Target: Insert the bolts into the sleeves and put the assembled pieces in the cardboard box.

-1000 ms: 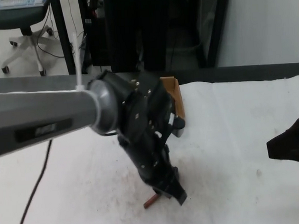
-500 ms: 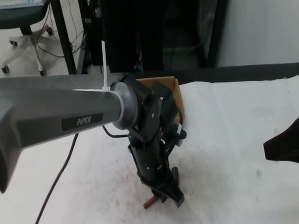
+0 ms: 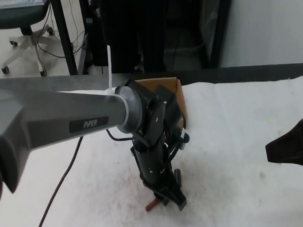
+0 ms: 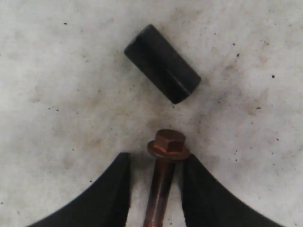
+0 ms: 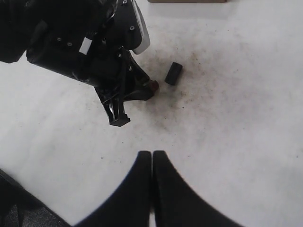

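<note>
Straddling the bolt (image 4: 162, 189), the left hand (image 4: 156, 163) is down at the bench (image 4: 57, 118). Its fingers (image 4: 111, 203) are narrowly apart, one on each side of the shank, with a small gap each side (no contact that I can see). The bolt lies flat with its hex head toward the sleeve (image 4: 162, 64). The sleeve lies on its side just beyond, skewed to the bolt's axis and not touching it. The cardboard box (image 3: 176, 92) sits behind the left arm. The right hand (image 5: 151, 177) hangs well off to the right, fingers pressed together, empty.

Risks:
- The grip looks set to land close under the head, so the shank could droop or swivel on lift.
- Uneven closing could roll the bolt into the sleeve and knock it away.
</note>
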Controlling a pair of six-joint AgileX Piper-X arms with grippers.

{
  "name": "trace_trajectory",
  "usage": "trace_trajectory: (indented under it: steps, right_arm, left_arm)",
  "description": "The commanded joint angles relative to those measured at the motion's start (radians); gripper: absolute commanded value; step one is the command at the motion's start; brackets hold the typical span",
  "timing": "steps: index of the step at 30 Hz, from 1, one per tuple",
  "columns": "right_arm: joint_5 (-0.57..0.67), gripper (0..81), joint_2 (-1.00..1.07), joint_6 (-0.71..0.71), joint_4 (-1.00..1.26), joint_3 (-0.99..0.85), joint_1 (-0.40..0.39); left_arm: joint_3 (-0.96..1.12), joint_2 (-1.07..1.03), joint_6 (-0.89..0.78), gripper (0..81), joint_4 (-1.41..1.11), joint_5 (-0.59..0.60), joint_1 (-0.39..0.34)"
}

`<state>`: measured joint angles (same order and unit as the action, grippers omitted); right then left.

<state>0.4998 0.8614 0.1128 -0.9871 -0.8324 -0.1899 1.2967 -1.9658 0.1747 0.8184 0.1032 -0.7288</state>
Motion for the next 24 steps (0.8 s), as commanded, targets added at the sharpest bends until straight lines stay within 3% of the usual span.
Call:
trace_trajectory:
  steps: [1,6,8,10,11,17,21,24]
  right_arm:
    - [0.016,0.4,-0.010,-0.001,0.027,0.000,0.002]
    - [0.016,0.4,-0.010,-0.001,0.028,0.000,0.002]
    - [0.016,0.4,-0.010,-0.001,0.028,0.000,0.002]
    - [0.014,0.4,-0.010,-0.001,0.028,0.000,0.002]
    - [0.012,0.4,-0.010,-0.001,0.028,0.000,0.002]
    - [0.007,0.4,-0.010,-0.001,0.028,0.000,0.002]
    - [-0.055,0.4,-0.003,-0.001,0.040,0.000,0.000]
    - [-0.078,0.4,0.021,-0.001,0.094,0.000,0.000]
  left_arm:
    - [0.002,-0.013,0.010,33.6,-0.006,-0.016,-0.004]
    - [0.002,-0.013,0.092,32.7,-0.012,-0.012,-0.004]
    - [0.002,-0.013,0.095,22.3,-0.012,-0.012,-0.004]
    - [0.002,-0.013,0.095,2.6,-0.012,-0.012,-0.004]
    - [0.002,-0.013,0.099,0.6,-0.012,-0.012,-0.004]
    - [0.002,0.010,0.055,0.4,0.005,-0.036,0.000]
    - [0.002,0.094,0.004,0.4,0.034,-0.284,0.013]
    - [-0.002,0.190,0.025,0.4,0.033,-0.305,0.047]
